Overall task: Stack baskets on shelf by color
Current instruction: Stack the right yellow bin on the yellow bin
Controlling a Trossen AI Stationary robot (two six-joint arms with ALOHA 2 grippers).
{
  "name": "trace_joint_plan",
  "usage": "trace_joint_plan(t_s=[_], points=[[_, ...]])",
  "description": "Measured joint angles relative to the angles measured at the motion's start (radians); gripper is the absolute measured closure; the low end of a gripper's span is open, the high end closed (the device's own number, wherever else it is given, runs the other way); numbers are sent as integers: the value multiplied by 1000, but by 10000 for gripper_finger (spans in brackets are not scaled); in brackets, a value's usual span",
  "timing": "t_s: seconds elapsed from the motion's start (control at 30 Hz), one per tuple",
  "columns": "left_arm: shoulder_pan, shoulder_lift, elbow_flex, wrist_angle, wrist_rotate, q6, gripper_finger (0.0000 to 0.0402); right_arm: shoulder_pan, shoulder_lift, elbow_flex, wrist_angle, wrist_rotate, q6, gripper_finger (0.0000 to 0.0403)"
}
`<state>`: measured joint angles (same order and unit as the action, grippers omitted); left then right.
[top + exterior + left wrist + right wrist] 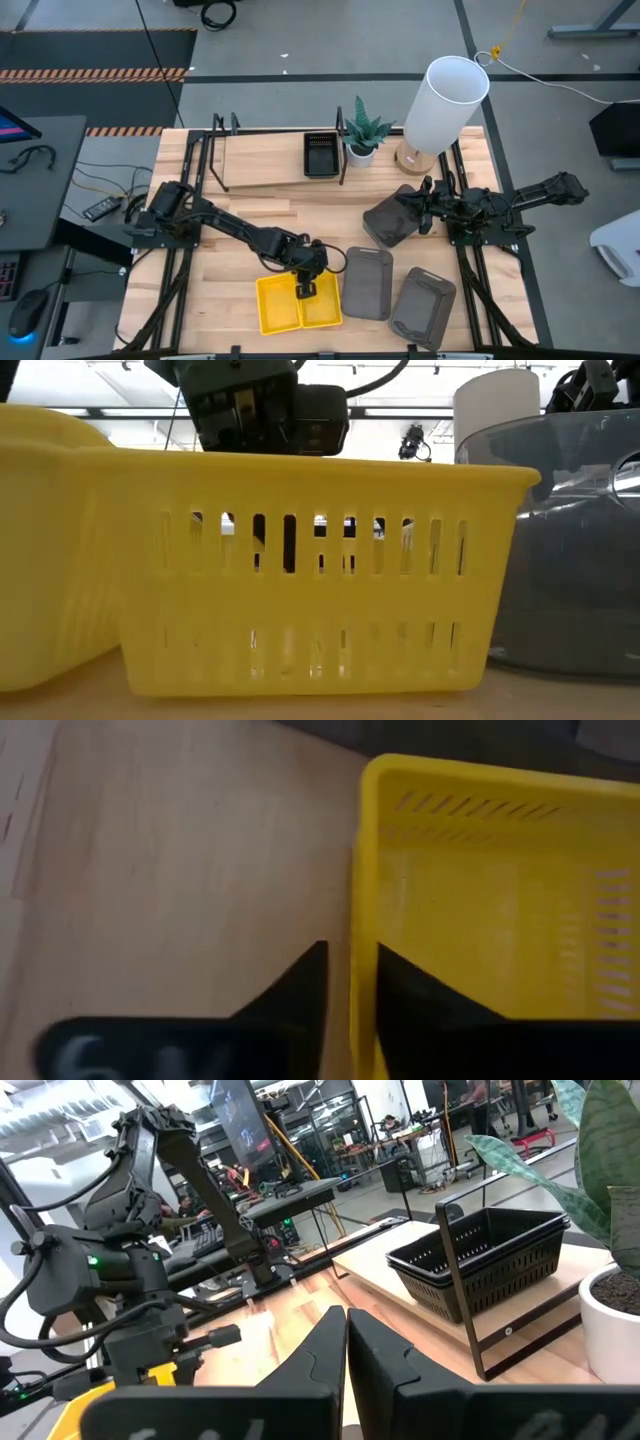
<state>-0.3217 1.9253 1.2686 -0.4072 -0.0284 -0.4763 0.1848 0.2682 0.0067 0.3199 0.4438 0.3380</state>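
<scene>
Left end effector (350, 990) pinches the yellow basket's (500, 910) near rim, bare tabletop (180, 870) open beside it.

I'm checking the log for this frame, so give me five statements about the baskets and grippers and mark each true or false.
1. The black baskets sit on the shelf. True.
2. The left gripper is at the wall of a yellow basket, one finger on each side of it. True; the left wrist view shows the fingers either side of the wall.
3. Every grey basket is already on the shelf. False; two grey baskets lie on the table and a third is at the right gripper.
4. The plant pot stands at the front edge of the table. False; it stands at the back, beside the shelf's right end.
5. The yellow baskets are stacked on the black ones. False; they lie on the table near its front edge.
</scene>
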Motion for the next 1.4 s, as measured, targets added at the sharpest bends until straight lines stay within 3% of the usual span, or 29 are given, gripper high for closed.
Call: trace_joint_plan(t_s=[0.13, 0.57, 0.83, 1.17, 1.4], points=[[4, -7, 12, -20, 10, 15, 388, 0, 0, 0, 0, 0, 0, 384], [7, -80, 208, -331, 23, 115, 392, 0, 0, 0, -1, 0, 0, 384], [-34, -204, 210, -431, 5, 69, 392, 0, 8, 0, 17, 0, 0, 384], [-122, -226, 204, -555, 8, 42, 392, 0, 11, 0, 30, 0, 0, 384], [-142, -247, 88, -559, 7, 9, 392, 0, 13, 0, 31, 0, 0, 384]])
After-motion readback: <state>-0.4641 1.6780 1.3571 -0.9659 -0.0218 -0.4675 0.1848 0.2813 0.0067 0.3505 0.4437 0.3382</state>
